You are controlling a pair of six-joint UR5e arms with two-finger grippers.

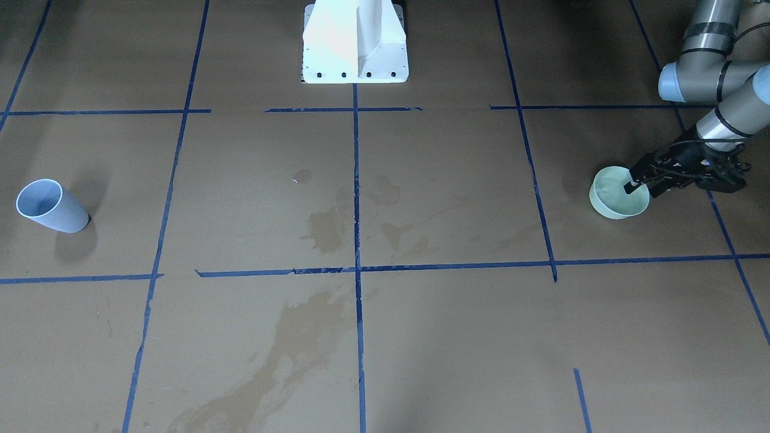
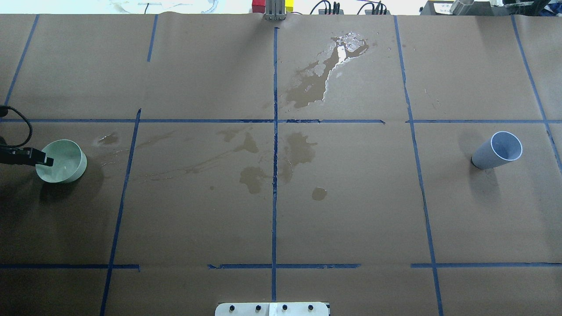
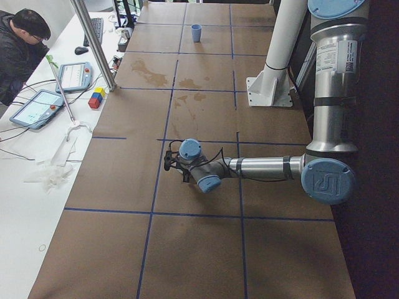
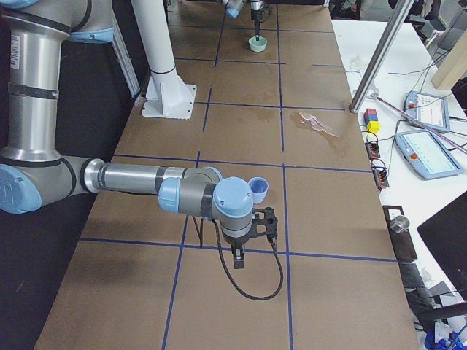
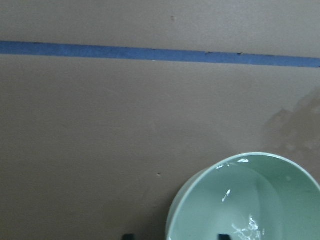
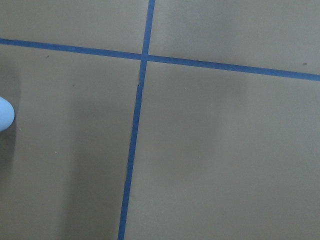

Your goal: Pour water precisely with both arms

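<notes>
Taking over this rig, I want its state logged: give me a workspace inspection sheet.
Surface: brown paper, blue tape grid; dark stains mid-table, glossy puddle at the far edge.
Job's things: green bowl holding a little water; blue cup upright, far off on the robot's right.
Clutter: coloured blocks by a post.
Grippers: left gripper open, astride the bowl's rim; right gripper over bare paper, state unclear.
Cables: black cable at the left wrist; cable loop at the right wrist.
Surroundings: white pedestal; person and tablets at the side bench.
</notes>
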